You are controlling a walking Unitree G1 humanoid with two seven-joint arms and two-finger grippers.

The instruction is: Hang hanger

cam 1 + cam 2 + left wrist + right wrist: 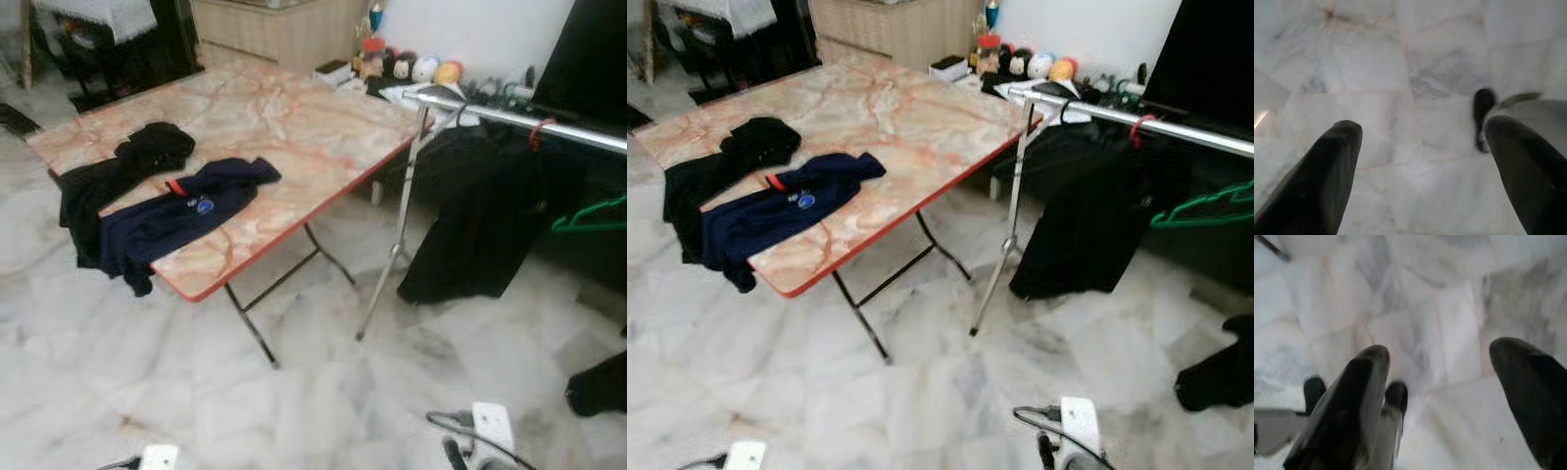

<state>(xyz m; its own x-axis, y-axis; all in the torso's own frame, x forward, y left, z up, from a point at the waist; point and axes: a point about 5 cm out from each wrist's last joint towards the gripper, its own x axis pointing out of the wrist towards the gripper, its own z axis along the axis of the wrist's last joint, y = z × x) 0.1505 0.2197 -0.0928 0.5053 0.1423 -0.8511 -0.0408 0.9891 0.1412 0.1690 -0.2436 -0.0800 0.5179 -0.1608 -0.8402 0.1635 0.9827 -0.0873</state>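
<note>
A green hanger (594,216) hangs from the silver rail (549,125) of a clothes rack at the right. Beside it on the same rail hangs a black garment (480,220), under a red hook (536,132). A navy shirt (181,217) and a black garment (113,181) lie on the marble-patterned folding table (294,127), draped over its near left edge. My left gripper (1422,147) hangs open over the marble floor with nothing between its fingers. My right gripper (1442,377) is also open above the floor, holding nothing.
The rack's slanted silver leg (392,245) stands just right of the table's black legs (255,328). White parts of my arms with cables (485,431) show above the floor near me. A dark cloth (600,384) lies at the right. Small toys (411,67) line the far wall.
</note>
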